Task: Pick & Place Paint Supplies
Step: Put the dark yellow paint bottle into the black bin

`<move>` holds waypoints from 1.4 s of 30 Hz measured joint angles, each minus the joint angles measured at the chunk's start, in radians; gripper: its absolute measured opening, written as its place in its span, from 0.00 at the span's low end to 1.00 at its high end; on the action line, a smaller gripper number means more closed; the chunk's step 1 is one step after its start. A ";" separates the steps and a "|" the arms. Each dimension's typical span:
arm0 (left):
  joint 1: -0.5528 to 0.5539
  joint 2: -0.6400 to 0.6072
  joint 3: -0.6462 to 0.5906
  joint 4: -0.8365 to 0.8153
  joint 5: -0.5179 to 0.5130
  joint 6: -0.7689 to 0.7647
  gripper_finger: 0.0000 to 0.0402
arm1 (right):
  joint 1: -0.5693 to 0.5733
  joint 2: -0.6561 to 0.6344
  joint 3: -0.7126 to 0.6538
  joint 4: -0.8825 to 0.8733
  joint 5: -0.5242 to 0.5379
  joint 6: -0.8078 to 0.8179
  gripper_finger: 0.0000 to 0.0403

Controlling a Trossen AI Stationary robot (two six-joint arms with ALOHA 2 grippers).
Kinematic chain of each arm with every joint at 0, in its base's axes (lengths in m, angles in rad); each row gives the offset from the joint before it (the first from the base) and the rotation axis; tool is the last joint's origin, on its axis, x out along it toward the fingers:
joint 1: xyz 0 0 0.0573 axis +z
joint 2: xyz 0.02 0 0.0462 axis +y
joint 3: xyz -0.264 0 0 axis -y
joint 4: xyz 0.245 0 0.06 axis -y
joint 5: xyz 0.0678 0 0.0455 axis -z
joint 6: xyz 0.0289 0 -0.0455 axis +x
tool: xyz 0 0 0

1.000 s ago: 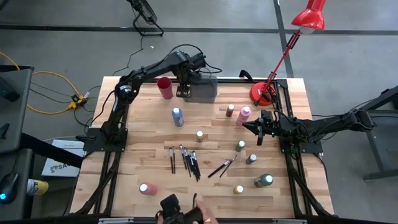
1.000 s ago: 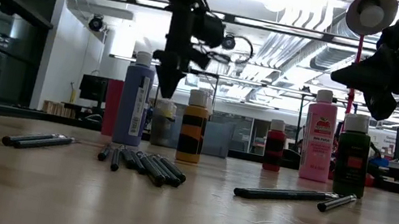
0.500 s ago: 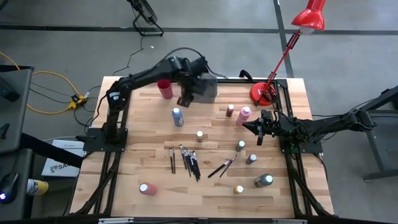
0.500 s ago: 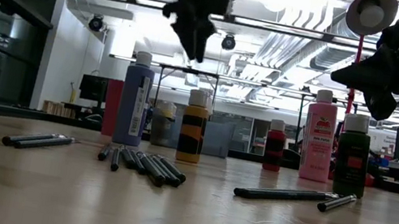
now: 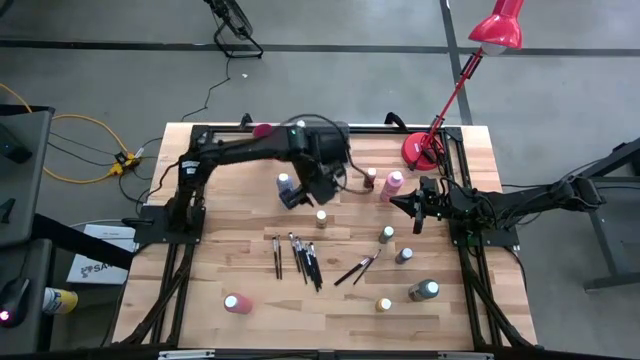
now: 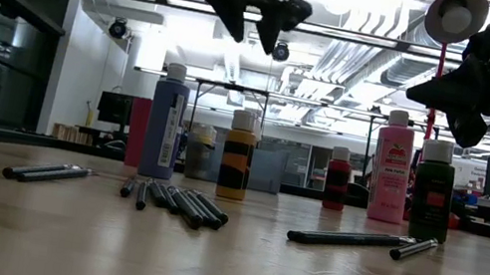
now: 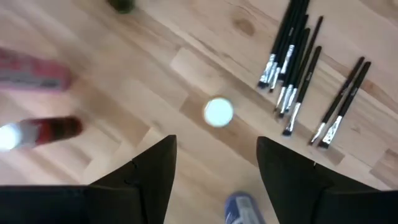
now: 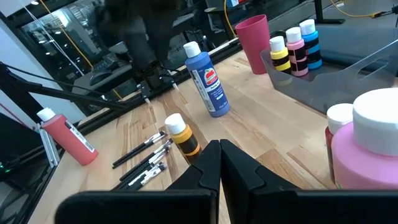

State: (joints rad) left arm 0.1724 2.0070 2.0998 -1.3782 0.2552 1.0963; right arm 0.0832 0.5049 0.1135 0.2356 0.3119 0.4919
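Observation:
Small paint bottles stand upright on their bases on the wooden table: a blue one [image 5: 285, 182] [image 6: 164, 123], a yellow one [image 5: 321, 217] [image 7: 218, 112], a brown one [image 5: 370, 177], a pink one [image 5: 391, 185] and several more toward the right near corner. Another pink bottle [image 5: 238, 303] stands upright too. Dark-handled brushes [image 5: 300, 258] [image 7: 292, 68] lie flat mid-table. My left gripper [image 5: 303, 192] [image 7: 216, 146] hovers open high above the blue and yellow bottles. My right gripper [image 5: 395, 203] [image 8: 219, 146] waits shut beside the pink bottle.
A grey tray [image 8: 323, 78] holding three bottles and a red cup [image 8: 255, 37] stand at the far edge; my left arm hides most of them in the high view. A red desk lamp [image 5: 425, 150] stands at the far right corner. Two more brushes [image 5: 358, 267] lie right of the bundle.
My left gripper has swung from the grey tray at the far edge toward the table's middle, rising and turning so it looks down on the bottles. A person's hand at the near edge has left the view. Nothing on the table has moved.

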 joint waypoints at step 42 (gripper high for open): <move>-0.115 0.119 0.000 0.007 -0.266 -0.118 0.54 | 0.000 0.000 0.000 0.000 0.000 0.000 0.01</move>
State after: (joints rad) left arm 0.0578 2.1262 2.0998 -1.3708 -0.0105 0.9788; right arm 0.0833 0.5053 0.1135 0.2355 0.3119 0.4919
